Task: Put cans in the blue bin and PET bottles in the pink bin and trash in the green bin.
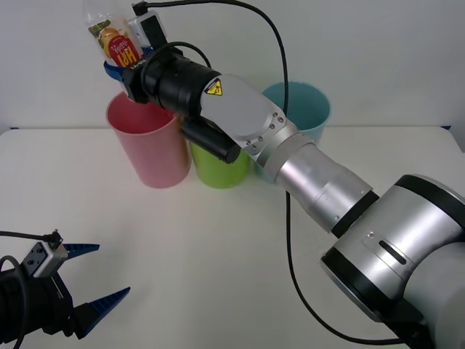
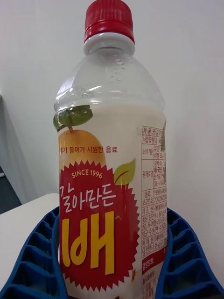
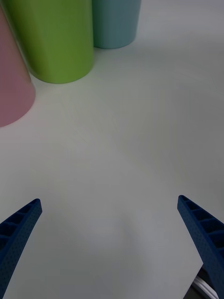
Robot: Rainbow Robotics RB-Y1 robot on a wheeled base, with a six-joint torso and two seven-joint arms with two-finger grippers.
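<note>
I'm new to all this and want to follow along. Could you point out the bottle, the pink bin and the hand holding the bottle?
PET bottle (image 2: pixel 100 201), right wrist view, on its red label.
Pink bin (image 1: pixel 156 156), front view, on its outer wall.
Right gripper (image 1: pixel 125 69), front view, between its blue fingers, shut on the bottle.

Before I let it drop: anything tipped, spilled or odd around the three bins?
Nothing stands out. The pink plastic bin, lime-green plastic bin and light-blue plastic bin stand upright in a row. The right gripper holds the clear red-capped bottle above the pink bin. The left gripper is open near the table's front.
</note>
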